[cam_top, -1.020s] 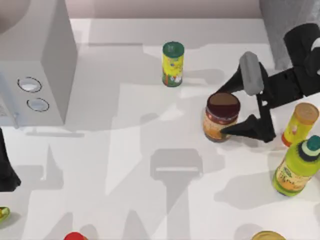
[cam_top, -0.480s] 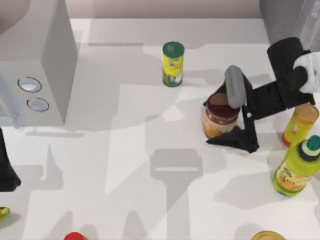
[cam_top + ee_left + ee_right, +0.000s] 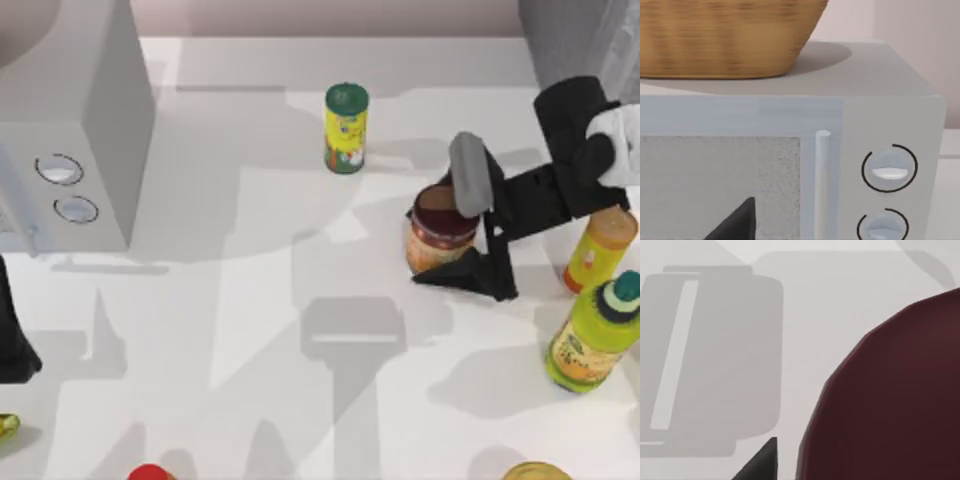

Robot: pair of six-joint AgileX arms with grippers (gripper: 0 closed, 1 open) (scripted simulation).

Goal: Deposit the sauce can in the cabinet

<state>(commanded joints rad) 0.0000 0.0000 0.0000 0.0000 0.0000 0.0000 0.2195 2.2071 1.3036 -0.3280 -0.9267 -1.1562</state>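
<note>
The sauce can [image 3: 436,232], squat with a dark maroon top and an orange-red label, stands on the table right of the middle. My right gripper [image 3: 428,246] reaches in from the right and is shut on the can, one finger against its far side and the other against its near side. In the right wrist view the maroon top [image 3: 890,400] looms close. The grey cabinet [image 3: 575,35] is at the back right corner. My left arm [image 3: 14,340] is parked at the left edge, and one dark fingertip [image 3: 735,225] of its gripper faces the white box.
A slim yellow can with a green lid [image 3: 346,128] stands behind the sauce can. A yellow-orange bottle [image 3: 600,248] and a green-yellow bottle [image 3: 592,340] stand close to the right arm. The white box with two knobs [image 3: 70,150] carries a woven basket [image 3: 725,35].
The right gripper slid left until its fingers were on both sides of the sauce can, then the near finger drew in against the can. The can has stayed in place.
</note>
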